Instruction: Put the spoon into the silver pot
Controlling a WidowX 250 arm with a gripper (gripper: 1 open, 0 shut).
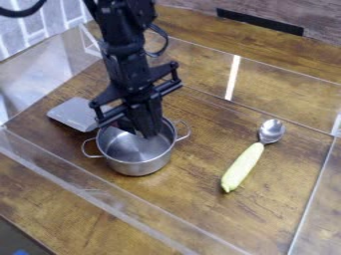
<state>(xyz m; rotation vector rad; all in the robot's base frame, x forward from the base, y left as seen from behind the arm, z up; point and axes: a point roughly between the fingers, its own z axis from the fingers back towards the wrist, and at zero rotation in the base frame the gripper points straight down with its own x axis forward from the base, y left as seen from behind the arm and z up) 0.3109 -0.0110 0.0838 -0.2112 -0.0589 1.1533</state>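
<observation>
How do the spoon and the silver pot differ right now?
The spoon is long and slender with a pale-yellow handle; the silver pot is round and deep with two side loop handles. The spoon lies flat on the wood, while the pot stands upright, open at the top. Both have shiny silver metal.

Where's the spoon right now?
In the camera view, the spoon lies on the wooden table at the right of the picture, right of the silver pot, its bowl end pointing away from the viewer.
</observation>
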